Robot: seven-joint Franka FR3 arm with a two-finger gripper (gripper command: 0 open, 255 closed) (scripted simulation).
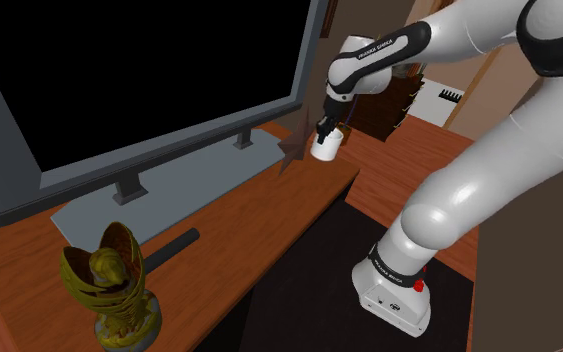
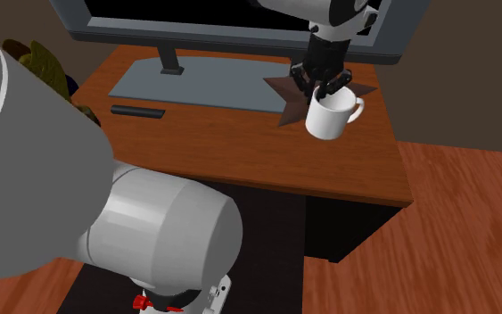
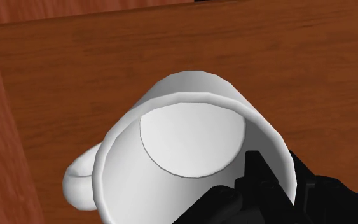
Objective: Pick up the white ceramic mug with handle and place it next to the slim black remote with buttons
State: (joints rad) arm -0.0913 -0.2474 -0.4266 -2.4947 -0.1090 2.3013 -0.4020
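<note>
The pincer is clamped on the rim of the white mug. The mug hangs tilted just beneath it, seemingly clear of the wooden surface, with its handle turned away from the remote; the wrist view shows it empty. The slim black remote lies well apart from the pincer, toward the second exterior view's left. It rests flat on the surface before the television's grey base, long axis along that base, so the carry likely runs lengthwise to bare wood beside it.
</note>
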